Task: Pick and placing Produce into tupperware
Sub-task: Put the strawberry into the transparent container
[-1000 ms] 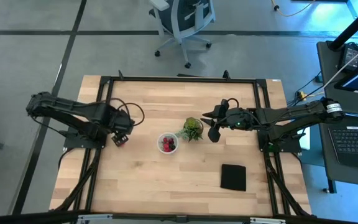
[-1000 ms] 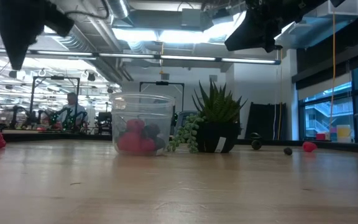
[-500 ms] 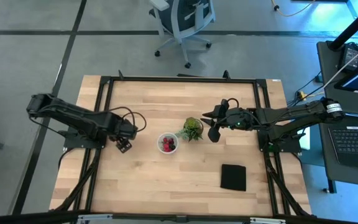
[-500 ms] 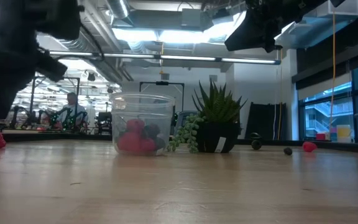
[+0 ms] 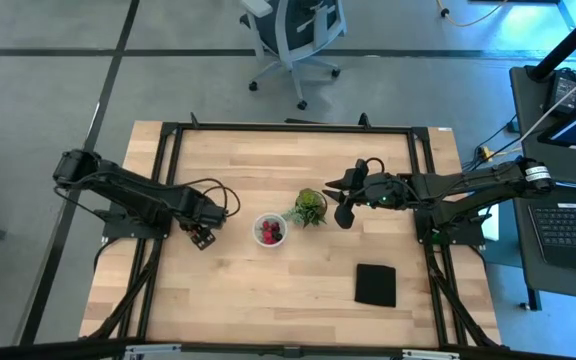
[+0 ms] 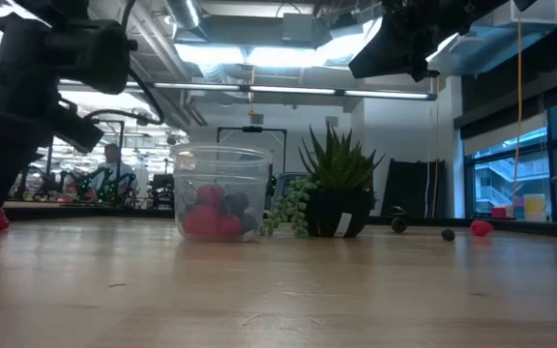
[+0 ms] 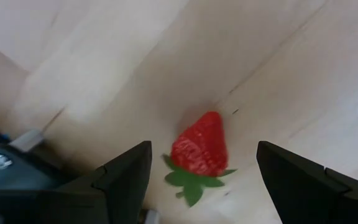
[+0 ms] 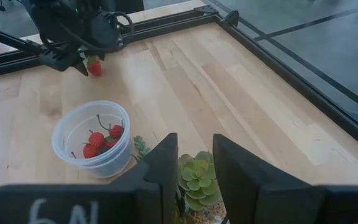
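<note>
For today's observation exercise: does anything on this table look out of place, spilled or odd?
Nothing is spilled or damaged. A few produce pieces lie loose on the table rather than in the tupperware: a strawberry between the open left end effector's fingers, and two dark berries and a red one beyond the plant.

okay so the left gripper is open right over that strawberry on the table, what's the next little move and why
Probably lower the left gripper a little and close. Its fingers stand open on either side of the strawberry, which lies on the wood untouched. The tupperware already holds berries; the right gripper waits by the plant.
</note>
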Robot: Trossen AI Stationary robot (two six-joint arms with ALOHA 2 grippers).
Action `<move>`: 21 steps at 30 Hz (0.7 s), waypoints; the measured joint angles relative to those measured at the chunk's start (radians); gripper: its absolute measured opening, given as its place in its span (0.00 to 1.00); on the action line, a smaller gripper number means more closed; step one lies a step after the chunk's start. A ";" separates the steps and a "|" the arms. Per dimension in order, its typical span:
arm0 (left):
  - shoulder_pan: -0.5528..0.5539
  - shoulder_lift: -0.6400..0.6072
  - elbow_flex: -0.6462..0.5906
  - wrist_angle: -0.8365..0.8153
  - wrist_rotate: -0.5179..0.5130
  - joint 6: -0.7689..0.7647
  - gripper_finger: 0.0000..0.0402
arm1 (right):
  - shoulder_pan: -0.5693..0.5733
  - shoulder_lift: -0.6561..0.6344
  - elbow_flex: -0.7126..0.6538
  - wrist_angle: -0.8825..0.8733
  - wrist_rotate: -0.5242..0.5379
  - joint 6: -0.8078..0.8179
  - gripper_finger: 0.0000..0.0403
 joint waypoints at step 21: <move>-0.004 0.125 0.003 0.065 0.059 0.003 0.58 | 0.000 0.000 0.000 -0.002 0.000 -0.004 0.26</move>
